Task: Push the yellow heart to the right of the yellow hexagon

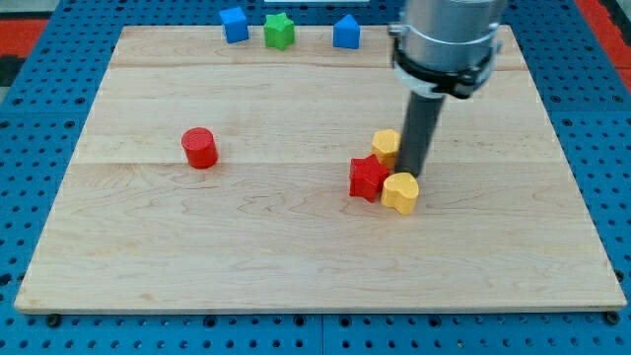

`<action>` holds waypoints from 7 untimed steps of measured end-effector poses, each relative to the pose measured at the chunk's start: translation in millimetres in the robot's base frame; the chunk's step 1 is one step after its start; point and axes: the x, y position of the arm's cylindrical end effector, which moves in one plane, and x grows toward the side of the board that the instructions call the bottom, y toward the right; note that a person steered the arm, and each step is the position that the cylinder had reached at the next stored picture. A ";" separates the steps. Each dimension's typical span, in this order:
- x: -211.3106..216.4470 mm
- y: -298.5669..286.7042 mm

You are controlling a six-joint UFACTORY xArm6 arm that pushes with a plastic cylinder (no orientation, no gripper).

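The yellow heart (400, 192) lies right of the board's middle, touching the red star (369, 178) on its left. The yellow hexagon (385, 146) sits just above them, partly hidden by my rod. My tip (407, 175) stands at the heart's upper edge, right of the red star and below-right of the hexagon, touching or nearly touching the heart.
A red cylinder (200, 148) stands on the board's left half. A blue block (235, 24), a green star (280, 31) and another blue block (346, 32) line the top edge. The wooden board (296, 256) lies on a blue pegboard.
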 end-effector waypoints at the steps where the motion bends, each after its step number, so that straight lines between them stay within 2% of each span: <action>1: 10.0 -59.8; 2: 9.0 -101.0; 3: 49.2 -121.7; 4: 56.4 -75.4; 5: 53.7 -5.4; 7: 55.5 6.3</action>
